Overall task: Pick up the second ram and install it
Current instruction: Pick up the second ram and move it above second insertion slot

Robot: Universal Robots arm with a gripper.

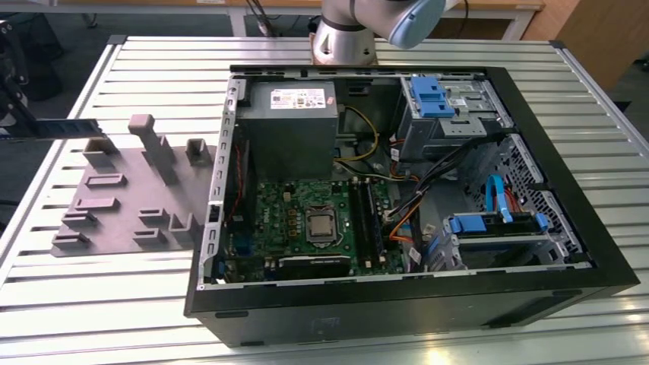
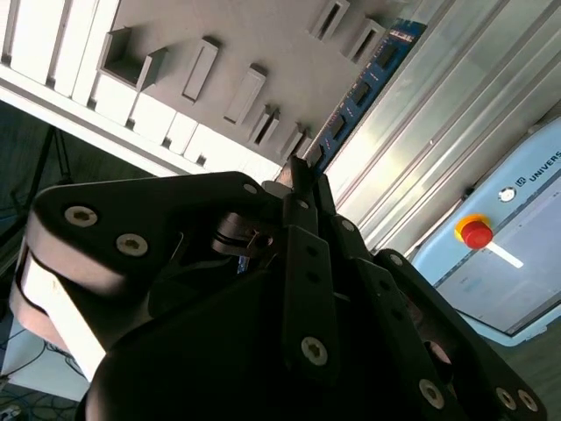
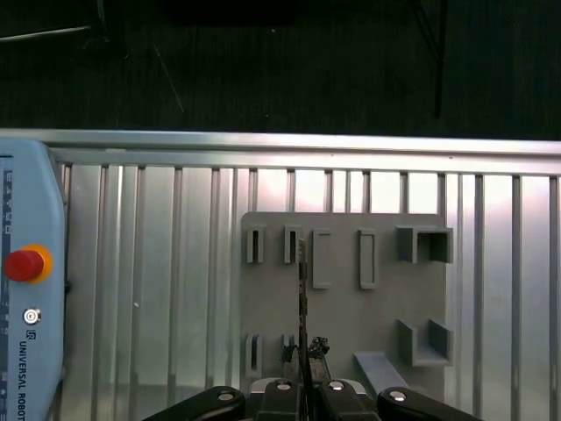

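The second ram point(image 1: 69, 126) is a narrow blue-green strip held level above the table, out past the grey holder plate point(image 1: 121, 205) on the exterior view's left. My gripper point(image 1: 20, 125) is shut on one end of it. In the second wrist view the ram point(image 2: 361, 88) reaches out from the fingertips point(image 2: 302, 180), its black chips showing. The first wrist view has the ram point(image 3: 302, 289) edge-on above the holder plate point(image 3: 342, 307), clamped in my gripper point(image 3: 303, 379). The motherboard's long black slots point(image 1: 365, 217) lie inside the open computer case point(image 1: 406, 304).
The holder plate carries several raised grey blocks and pockets. The arm's base point(image 1: 343, 38) stands behind the case. A pendant with a red stop button point(image 3: 24, 263) lies on the slatted table. Cables and blue drive clips point(image 1: 476, 224) crowd the case on the exterior view's right.
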